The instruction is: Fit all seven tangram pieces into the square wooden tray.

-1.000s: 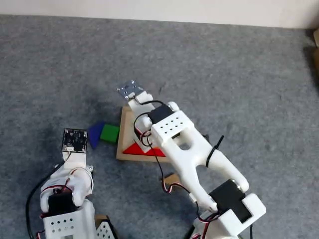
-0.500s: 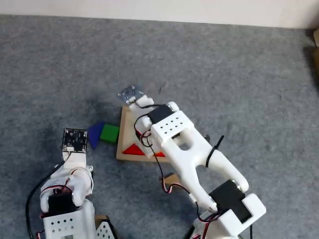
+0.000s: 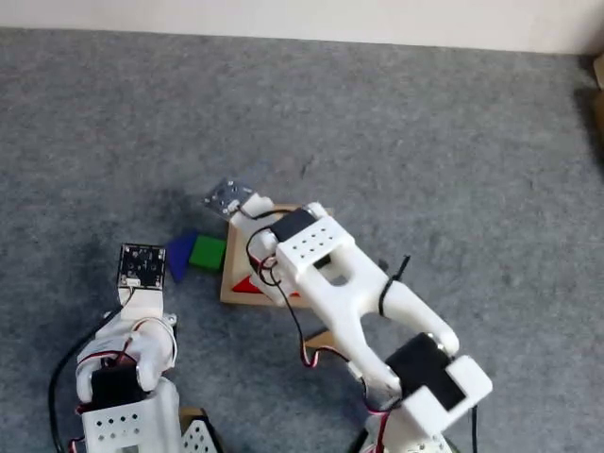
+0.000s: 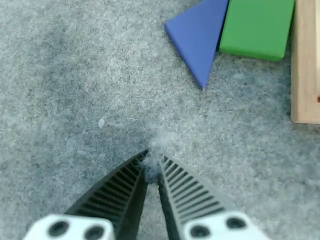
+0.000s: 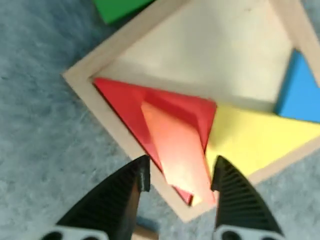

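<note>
1. Hovering over the square wooden tray (image 5: 82, 82), the right gripper (image 5: 180, 172) is spread open, its fingers on either side of one tip of a red triangular wooden piece (image 5: 150, 107) without clamping it.
2. That red piece sits inside the tray along one rim, touching a yellow wooden piece (image 5: 250, 137). A light blue wooden piece (image 5: 300, 90) lies in the tray beyond the yellow one.
3. In the high view the tray lies just left of the frame's centre on the grey carpeted bench (image 3: 453, 142). A green square wooden block (image 3: 208, 251) sits just beside its left rim, and a dark blue wooden triangle (image 4: 200, 35) rests against that block.
4. The left gripper (image 4: 153, 162) is closed, tips meeting with nothing between them. It sits low over the bench, near the dark blue triangle but apart from it.
</note>
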Controlling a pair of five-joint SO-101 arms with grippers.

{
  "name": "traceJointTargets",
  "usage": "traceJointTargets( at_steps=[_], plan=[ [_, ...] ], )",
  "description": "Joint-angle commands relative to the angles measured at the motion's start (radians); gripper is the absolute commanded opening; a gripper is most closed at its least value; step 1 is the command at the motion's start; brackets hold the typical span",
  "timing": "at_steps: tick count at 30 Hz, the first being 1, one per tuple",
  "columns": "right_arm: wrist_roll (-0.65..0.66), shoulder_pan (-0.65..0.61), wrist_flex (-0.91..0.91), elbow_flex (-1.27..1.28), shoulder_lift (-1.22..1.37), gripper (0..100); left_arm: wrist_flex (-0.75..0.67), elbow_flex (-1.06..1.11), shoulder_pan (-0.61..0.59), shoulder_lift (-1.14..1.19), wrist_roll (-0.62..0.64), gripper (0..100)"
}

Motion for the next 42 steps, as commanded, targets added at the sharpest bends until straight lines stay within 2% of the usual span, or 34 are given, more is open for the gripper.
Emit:
traceJointTargets(
  at_steps=[1, 9, 15, 24, 36, 38, 42],
  plan=[
    [0.031, -0.004, -0.048, 0.004, 0.045, 16.3, -0.014, 0.019, -0.008, -0.005, 0.005, 1],
    [0.031, 0.045, -0.048, 0.004, 0.097, 15.2, -0.014, 0.019, -0.008, -0.005, 0.005, 1],
    [0.021, 0.088, -0.041, -0.019, 0.090, 3.6, -0.014, 0.019, -0.008, -0.005, 0.005, 1],
    [-0.262, 0.084, 0.071, -0.183, 0.070, 3.5, -0.014, 0.019, -0.008, -0.005, 0.005, 1],
    [-0.293, 0.105, 0.116, -0.372, 0.074, 3.5, -0.014, 0.019, -0.008, -0.005, 0.005, 1],
    [-0.344, 0.102, 0.096, -0.392, 0.074, 4.7, -0.014, 0.019, -0.008, -0.005, 0.005, 1],
    [-0.370, 0.102, 0.096, -0.390, 0.074, 19.2, -0.014, 0.019, -0.008, -0.005, 0.005, 1]
  ],
)
